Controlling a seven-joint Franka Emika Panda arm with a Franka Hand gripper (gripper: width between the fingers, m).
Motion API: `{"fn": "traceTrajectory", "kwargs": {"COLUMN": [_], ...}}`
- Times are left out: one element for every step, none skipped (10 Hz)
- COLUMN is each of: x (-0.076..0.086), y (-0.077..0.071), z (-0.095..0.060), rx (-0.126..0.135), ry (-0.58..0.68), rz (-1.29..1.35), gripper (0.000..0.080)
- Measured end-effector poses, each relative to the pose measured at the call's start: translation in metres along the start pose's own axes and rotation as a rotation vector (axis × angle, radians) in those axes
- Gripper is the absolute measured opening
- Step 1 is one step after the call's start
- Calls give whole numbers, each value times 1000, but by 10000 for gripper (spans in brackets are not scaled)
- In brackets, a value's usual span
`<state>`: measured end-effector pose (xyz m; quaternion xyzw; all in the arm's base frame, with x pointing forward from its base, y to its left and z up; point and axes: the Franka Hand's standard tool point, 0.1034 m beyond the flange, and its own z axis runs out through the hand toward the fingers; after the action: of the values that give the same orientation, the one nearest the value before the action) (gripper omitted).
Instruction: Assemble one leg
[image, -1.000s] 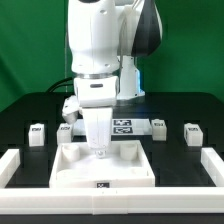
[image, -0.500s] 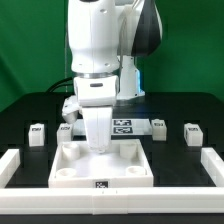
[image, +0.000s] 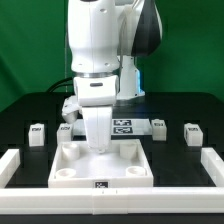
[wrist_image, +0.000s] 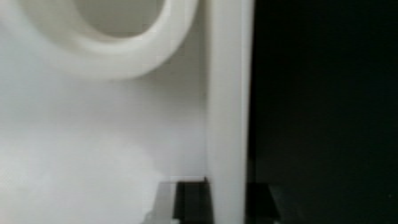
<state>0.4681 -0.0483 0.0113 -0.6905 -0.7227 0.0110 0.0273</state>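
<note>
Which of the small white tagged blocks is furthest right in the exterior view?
The small stubby white plastic leg standing alone at the exterior view's far right; every other leg sits further left.

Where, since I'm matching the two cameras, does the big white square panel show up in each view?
Exterior view: the white panel lies flat, low in the middle of the picture, under the arm.
Wrist view: the white panel fills most of the picture at close range, with one round socket showing.
Shared landmark: the panel's straight edge against the black table.
</note>
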Motion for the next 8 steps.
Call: {"fn": "traceTrajectory", "kwargs": {"x": [11, 28, 39, 48, 57, 67, 79, 91], "y": [2, 3, 6, 9, 11, 12, 14, 18], "z": [-6, -4, -1, 1, 3, 3, 3, 3], "rx": [-5, 11, 11, 3, -4, -8, -9, -13], "ry": [1, 1, 6, 12, 18, 25, 31, 35], "rz": [37, 47, 42, 46, 38, 32, 24, 7], "gripper": [60, 60, 60, 60, 60, 60, 60, 60]}}
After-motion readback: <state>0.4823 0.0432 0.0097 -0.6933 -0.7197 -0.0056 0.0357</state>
